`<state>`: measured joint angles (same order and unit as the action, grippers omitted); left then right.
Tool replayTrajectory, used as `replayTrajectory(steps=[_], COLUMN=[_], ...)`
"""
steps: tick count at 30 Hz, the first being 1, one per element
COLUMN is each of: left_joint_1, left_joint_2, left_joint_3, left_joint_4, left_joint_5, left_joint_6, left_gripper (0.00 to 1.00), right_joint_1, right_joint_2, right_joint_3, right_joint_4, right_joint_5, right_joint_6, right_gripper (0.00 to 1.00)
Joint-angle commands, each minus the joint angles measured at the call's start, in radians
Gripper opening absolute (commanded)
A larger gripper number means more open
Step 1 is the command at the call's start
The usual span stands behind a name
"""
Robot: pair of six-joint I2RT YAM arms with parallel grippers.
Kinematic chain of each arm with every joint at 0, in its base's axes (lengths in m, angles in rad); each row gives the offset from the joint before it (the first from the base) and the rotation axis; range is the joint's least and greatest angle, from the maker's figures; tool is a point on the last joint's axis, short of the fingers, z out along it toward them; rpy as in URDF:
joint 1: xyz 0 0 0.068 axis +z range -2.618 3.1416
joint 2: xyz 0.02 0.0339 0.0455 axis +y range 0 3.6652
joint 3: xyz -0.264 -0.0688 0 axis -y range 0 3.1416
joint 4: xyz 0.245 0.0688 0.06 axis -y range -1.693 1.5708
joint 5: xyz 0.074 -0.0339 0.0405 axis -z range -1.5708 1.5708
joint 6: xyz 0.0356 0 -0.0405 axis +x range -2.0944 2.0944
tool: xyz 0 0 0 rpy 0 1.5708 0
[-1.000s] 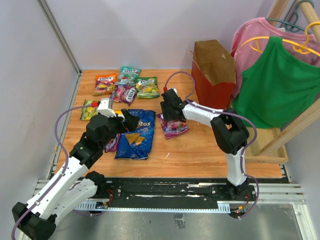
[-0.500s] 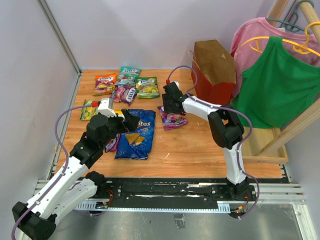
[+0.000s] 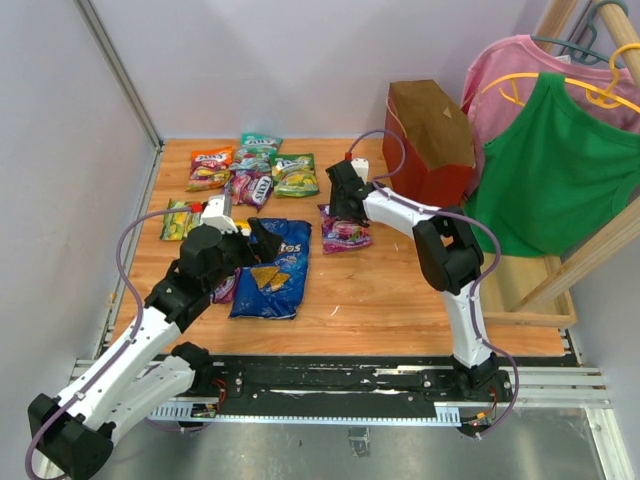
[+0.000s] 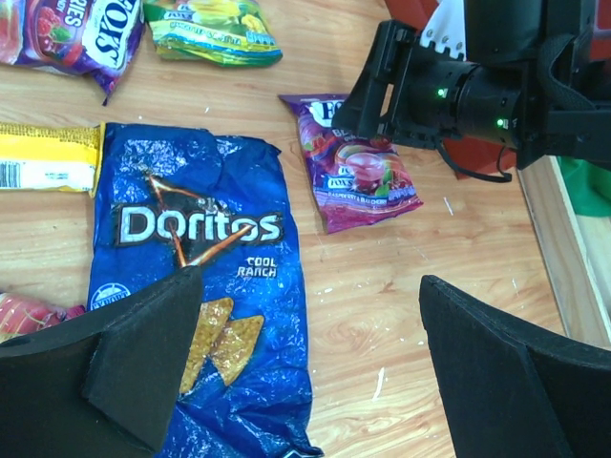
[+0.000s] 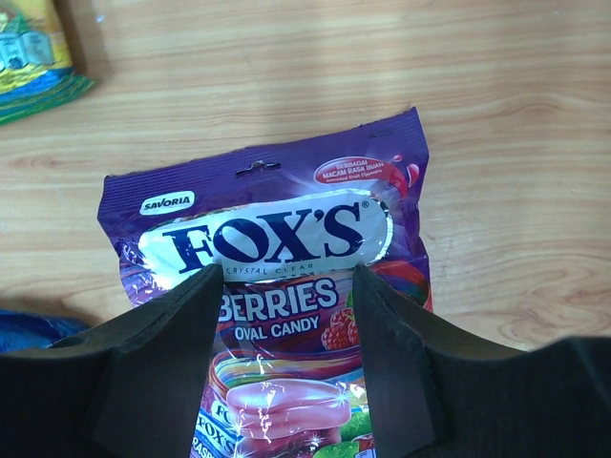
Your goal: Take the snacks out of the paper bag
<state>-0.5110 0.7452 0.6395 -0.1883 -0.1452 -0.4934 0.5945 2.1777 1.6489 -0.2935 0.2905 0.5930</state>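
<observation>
The paper bag (image 3: 432, 150), dark red with a brown top, leans at the back right. A purple Fox's candy packet (image 3: 345, 232) (image 5: 277, 239) lies flat on the wood just left of it. My right gripper (image 3: 342, 208) (image 5: 286, 277) hangs over that packet with its jaws part open, one finger over each side of the label. The blue Doritos bag (image 3: 270, 268) (image 4: 200, 229) lies flat at centre left. My left gripper (image 3: 255, 240) (image 4: 310, 286) stands wide open above its upper part, holding nothing. Several more candy packets (image 3: 250, 168) and a yellow bar (image 3: 180, 218) (image 4: 48, 157) lie at the back left.
A pink shirt (image 3: 500, 80) and a green shirt (image 3: 550, 170) hang from a wooden rack (image 3: 590, 260) at the right, close behind the bag. A wall (image 3: 60, 200) bounds the table's left side. Bare wood (image 3: 400, 300) lies in front of the right arm.
My right gripper has moved toward the back of the table, and the purple packet has slid that way with it. The paper bag has barely moved. The left arm has barely moved.
</observation>
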Motion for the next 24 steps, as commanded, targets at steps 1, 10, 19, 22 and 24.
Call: replayTrajectory(steps=[1,10,19,22,24], left_joint_1=[0.002,0.002,0.002,0.002,0.002], left_joint_2=[0.024,0.029,0.067,0.071,0.071], left_joint_3=[0.015,0.017,0.020,0.020,0.019], left_joint_4=[0.033,0.035,0.050,0.047,0.047], left_joint_5=[0.023,0.026,0.041,0.046,0.049], left_joint_6=[0.007,0.010,0.011,0.013,0.013], left_gripper=[1.00,1.00,1.00,1.00,1.00], right_joint_1=[-0.019,-0.018,-0.017,-0.012,-0.012], right_joint_2=[0.022,-0.159,-0.407,-0.457,-0.496], right_joint_3=[0.002,-0.137,-0.281,-0.318,-0.349], right_joint_4=[-0.095,0.029,0.182,0.192,0.182], right_joint_5=[0.096,-0.014,-0.267,-0.321,-0.336], right_joint_6=[0.145,0.120,-0.074,-0.135,-0.165], right_gripper=[0.58,0.53,0.95,0.98,0.98])
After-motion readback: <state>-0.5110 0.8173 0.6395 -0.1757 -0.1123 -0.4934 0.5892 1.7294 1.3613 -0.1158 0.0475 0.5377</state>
